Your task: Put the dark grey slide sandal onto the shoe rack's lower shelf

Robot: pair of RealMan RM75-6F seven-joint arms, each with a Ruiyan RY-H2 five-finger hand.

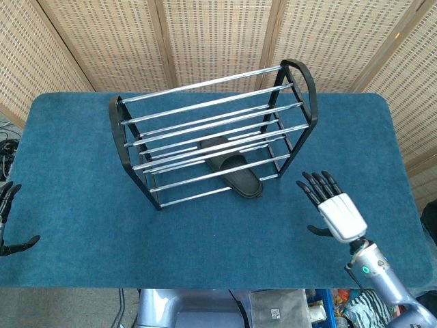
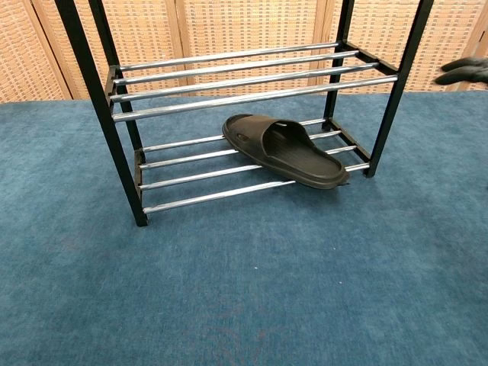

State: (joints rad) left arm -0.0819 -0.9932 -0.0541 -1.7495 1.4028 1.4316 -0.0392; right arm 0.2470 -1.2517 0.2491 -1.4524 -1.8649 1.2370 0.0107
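Left hand [image 1: 8, 219] shows only as dark fingertips at the counter's far left edge, well to the left of the shoe rack [image 1: 212, 133]; whether it is spread or curled I cannot tell. On the blue counter [image 1: 82, 157] the shoe rack stands with its chrome bars across three levels. Lying on the rack's lower shelf [image 2: 229, 164], toward its right end, is the dark grey slide sandal [image 2: 286, 150], set at a slant with its heel end poking out past the front bar. Right of the rack, the right hand [image 1: 334, 208] hangs above the counter, fingers spread wide and holding nothing, well apart from the sandal and the rack's right post.
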